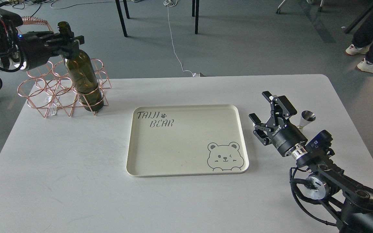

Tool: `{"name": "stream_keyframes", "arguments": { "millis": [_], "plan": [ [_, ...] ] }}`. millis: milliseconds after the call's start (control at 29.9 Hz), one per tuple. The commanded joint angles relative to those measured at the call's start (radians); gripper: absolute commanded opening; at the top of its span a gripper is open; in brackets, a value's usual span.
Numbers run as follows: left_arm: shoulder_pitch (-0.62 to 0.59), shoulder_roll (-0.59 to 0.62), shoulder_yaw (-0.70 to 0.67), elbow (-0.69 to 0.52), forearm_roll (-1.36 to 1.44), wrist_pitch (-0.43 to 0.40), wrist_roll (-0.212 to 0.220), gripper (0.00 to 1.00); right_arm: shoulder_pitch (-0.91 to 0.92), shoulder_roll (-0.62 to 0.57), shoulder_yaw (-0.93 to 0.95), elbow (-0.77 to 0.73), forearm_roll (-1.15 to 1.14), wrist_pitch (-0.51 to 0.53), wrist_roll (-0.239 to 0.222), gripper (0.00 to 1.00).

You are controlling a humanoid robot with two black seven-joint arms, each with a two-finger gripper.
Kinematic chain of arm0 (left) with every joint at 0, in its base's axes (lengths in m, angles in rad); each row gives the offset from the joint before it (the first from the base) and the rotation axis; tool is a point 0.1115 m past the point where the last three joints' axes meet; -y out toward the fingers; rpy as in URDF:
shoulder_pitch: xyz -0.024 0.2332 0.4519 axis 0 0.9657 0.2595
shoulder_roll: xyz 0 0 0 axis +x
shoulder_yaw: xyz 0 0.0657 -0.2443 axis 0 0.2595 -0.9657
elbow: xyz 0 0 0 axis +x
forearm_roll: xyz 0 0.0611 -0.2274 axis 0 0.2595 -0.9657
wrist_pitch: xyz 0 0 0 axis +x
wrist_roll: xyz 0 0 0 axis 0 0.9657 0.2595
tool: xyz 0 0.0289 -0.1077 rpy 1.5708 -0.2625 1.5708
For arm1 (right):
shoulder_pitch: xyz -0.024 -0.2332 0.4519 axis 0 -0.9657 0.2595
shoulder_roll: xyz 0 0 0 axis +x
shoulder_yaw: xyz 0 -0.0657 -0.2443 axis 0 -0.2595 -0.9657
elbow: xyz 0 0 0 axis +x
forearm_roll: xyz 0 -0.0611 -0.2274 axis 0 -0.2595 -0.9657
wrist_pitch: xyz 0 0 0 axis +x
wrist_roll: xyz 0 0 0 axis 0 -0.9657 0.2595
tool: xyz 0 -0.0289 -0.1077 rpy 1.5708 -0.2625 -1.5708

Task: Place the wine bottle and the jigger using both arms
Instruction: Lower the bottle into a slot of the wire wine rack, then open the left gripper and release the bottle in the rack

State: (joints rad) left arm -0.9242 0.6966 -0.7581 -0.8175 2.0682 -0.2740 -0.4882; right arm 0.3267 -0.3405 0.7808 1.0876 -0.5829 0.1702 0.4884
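The dark olive-green wine bottle (83, 77) stands tilted in the front right ring of a copper wire rack (49, 92) at the table's back left. My left gripper (70, 40) is shut on the bottle's neck, just below the mouth. The small silver jigger (306, 118) stands on the table at the right, partly hidden behind my right gripper. My right gripper (261, 105) is open and empty, just left of the jigger and right of the tray.
A cream tray (186, 165) with "TAIJI BEAR" lettering and a bear drawing lies in the table's middle. Table legs, cables and a person's feet (367, 61) are on the floor beyond the white table (60, 181).
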Motion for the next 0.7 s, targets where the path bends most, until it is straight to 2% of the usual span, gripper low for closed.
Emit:
{"name": "stream_keyframes", "arguments": {
  "millis": [0,100,167,234,301,534,668],
  "plan": [
    [0.002,0.000,0.000,0.000,0.000,-0.001,0.000,0.28,0.000,0.000,0.001,0.000,0.000,0.000,0.000,0.99],
    [0.001,0.000,-0.001,0.000,-0.002,-0.001,0.000,0.37,-0.001,0.000,0.000,0.000,0.000,0.000,0.000,0.99],
    [0.001,0.000,-0.001,-0.002,-0.002,-0.001,0.000,0.50,-0.002,0.000,0.000,0.000,0.000,0.000,0.000,0.99],
    [0.001,0.000,-0.001,-0.002,-0.006,0.001,0.000,0.67,-0.002,0.000,0.000,0.002,0.000,0.000,0.000,0.99],
    [0.001,0.001,-0.001,-0.002,-0.017,0.001,0.000,0.77,-0.002,0.000,0.001,0.002,0.000,0.000,0.000,0.99],
    [-0.001,0.007,-0.003,-0.011,-0.031,0.001,0.000,0.91,-0.008,0.000,0.002,0.002,0.000,0.000,0.000,0.99],
    [-0.013,0.017,-0.012,-0.023,-0.079,0.001,0.000,0.94,-0.009,0.000,0.002,0.003,0.000,0.000,0.000,0.99]
  ]
}}
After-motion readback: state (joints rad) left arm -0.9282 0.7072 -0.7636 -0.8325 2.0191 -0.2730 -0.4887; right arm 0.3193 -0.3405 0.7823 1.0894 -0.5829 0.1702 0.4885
